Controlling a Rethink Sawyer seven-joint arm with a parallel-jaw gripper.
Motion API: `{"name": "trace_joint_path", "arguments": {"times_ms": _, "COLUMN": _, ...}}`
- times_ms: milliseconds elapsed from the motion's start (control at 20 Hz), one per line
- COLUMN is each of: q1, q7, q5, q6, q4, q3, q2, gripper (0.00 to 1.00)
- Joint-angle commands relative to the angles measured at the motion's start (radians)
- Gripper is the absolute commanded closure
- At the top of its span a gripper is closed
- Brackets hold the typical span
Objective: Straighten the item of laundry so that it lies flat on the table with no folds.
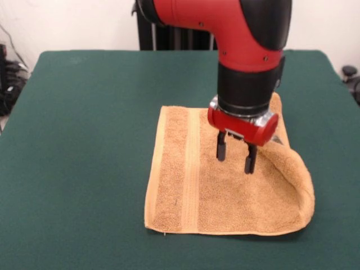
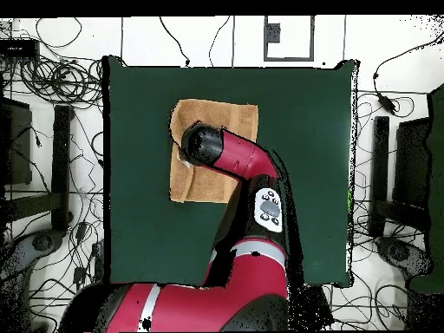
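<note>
Directly below the wrist, my red-and-black two-finger gripper (image 1: 237, 156) hangs over the cloth with its dark fingers (image 1: 221, 147) fully open and nothing between them; from the front view the tips look just above the pile, though I cannot say for certain that they are clear of it.

Under it lies the small rectangular orange-tan terry-cloth towel (image 1: 191, 185), set near the middle of the large dark green felt-covered table (image 1: 79, 140). In the front view most of it is flat, and one flat woven band (image 1: 192, 169) runs from the far edge to the near edge on the picture's left. The trouble is on the other side. To the picture's right of the fingers, and close by, the towel's end is doubled back on itself into a rounded fold (image 1: 298, 185) that curves from behind the wrist down to the near right corner, so the second band is hidden from me.

I judge the towel's long axis to run across the picture, left to right, so the fold has to be drawn out rightward along that axis. The gripper sits inboard of it, over the flat part. The overhead view confirms the arm (image 2: 238, 160) covering that same end of the towel (image 2: 217, 117), which is mirrored there.
</note>
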State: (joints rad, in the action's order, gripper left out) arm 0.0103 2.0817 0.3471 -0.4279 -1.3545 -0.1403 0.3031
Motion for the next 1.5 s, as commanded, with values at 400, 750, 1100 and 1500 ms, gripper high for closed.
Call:
{"name": "trace_joint_path", "arguments": {"times_ms": 400, "q1": -0.031, "q7": 0.215, "q5": 0.076, "q6": 0.013, "q4": 0.024, "q3": 0.093, "q2": -0.13, "gripper": 0.0}}
{"name": "trace_joint_path", "arguments": {"times_ms": 750, "q1": -0.054, "q7": 0.24, "q5": 0.1, "q6": 0.007, "q4": 0.075, "q3": 0.082, "q2": -0.155, "gripper": 0.0}}
{"name": "trace_joint_path", "arguments": {"times_ms": 1100, "q1": -0.09, "q7": 0.274, "q5": 0.121, "q6": -0.023, "q4": 0.127, "q3": 0.036, "q2": -0.184, "gripper": 0.0}}
{"name": "trace_joint_path", "arguments": {"times_ms": 1500, "q1": -0.11, "q7": 0.281, "q5": 0.139, "q6": -0.092, "q4": 0.063, "q3": 0.015, "q2": -0.095, "gripper": 0.0}}
